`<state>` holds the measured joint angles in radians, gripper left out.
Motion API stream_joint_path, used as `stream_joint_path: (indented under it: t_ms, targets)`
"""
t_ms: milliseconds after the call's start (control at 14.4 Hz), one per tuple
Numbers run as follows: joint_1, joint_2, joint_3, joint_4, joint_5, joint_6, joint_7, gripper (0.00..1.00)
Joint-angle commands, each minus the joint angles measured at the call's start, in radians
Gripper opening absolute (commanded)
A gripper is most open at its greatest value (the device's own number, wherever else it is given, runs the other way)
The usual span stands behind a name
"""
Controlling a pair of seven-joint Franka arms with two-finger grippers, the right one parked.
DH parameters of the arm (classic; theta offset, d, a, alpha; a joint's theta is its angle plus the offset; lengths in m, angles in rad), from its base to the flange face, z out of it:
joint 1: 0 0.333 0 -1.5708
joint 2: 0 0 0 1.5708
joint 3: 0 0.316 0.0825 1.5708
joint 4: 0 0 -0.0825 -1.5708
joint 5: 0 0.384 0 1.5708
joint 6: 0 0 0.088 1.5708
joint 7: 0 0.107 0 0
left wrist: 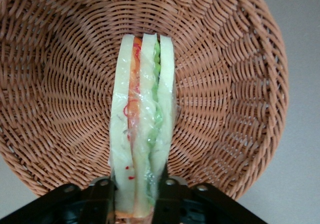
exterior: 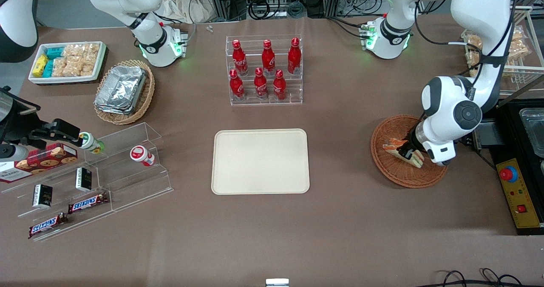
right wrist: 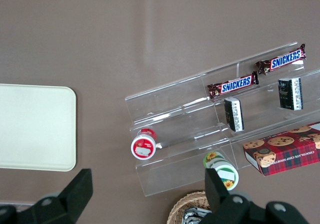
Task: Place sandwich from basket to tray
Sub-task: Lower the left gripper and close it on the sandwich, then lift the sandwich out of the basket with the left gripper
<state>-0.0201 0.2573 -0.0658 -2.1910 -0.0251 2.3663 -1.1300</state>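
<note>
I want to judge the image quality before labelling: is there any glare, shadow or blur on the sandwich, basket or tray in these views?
Front view: even light, the tray looks flat and free of glare, while the arm partly hides the sandwich in the basket. Left wrist view: the sandwich is sharp and its wrap shines a little; the gripper closed on it is dark.

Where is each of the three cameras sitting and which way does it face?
Front view: high, facing the arms, looking down on the tray, basket and gripper.
Left wrist view: on the working arm, looking down at the sandwich between the fingers.
Right wrist view: on the parked arm, looking down at the snack shelves.
Shared: sandwich and basket in the first two.
</note>
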Motion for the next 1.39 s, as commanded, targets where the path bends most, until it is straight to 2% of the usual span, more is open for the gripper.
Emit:
stream_joint_path:
  t_ms: [0, 139, 348, 626, 765, 974, 1322]
  targets:
    - [-0.001, -0.045, -0.002, -0.004, 0.011, 0.004, -0.065, 0.00]
    - [-0.004, -0.078, -0.005, 0.072, 0.014, -0.147, -0.062, 0.00]
    - [-0.011, -0.081, -0.009, 0.255, 0.020, -0.413, -0.048, 0.00]
    - [-0.012, -0.078, -0.012, 0.489, 0.004, -0.678, 0.021, 0.00]
    - [-0.014, -0.084, -0.032, 0.536, -0.006, -0.720, 0.099, 0.00]
    - [-0.012, -0.085, -0.121, 0.562, -0.009, -0.782, 0.231, 0.00]
    - [-0.014, -0.073, -0.328, 0.579, 0.005, -0.756, 0.253, 0.00]
